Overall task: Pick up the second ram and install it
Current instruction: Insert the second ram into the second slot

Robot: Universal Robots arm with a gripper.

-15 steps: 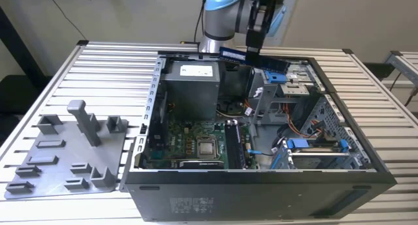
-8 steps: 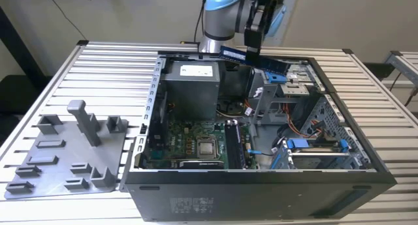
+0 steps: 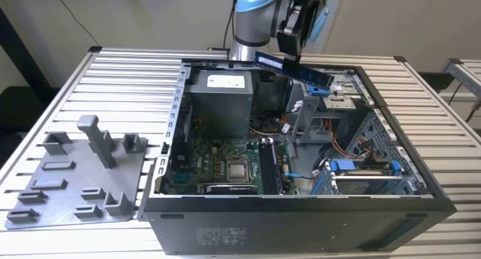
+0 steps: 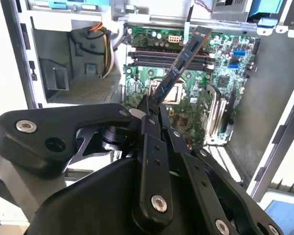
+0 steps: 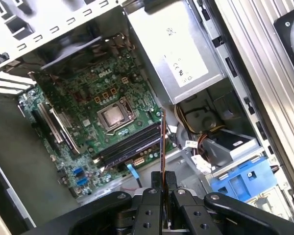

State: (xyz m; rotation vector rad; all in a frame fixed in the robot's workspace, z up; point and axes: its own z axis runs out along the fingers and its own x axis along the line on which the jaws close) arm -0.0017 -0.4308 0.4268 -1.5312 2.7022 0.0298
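Status: gripper is clamped on the ram. I have it in the air over the far side of the open case, roughly between the PSU and the drive cage, well above the board. The stick is tilted, with the end toward the exterior view's right lower. In the first wrist view the ram is edge-on, running straight out from between the fingers, so the pads sit on its two flat faces. In the second wrist view the ram sticks out a long way past the gripper. I can't tell how much is hidden behind the fingers. The slots run just beside the CPU; one may be filled already, can't confirm. The tray is on the bench near its edge on the exterior view's left, right beside the case. Handling, my read: the ram is light, thin and stiff along its length, but fragile. It won't take side load or twist, and the chips and contact edge shouldn't be squeezed or rubbed. The faces are smooth, and the label makes them a bit slippery, so with that overhang it could pivot in the pinch. Best hold is flat faces, mid-length, off the contact edge, with both short ends free.
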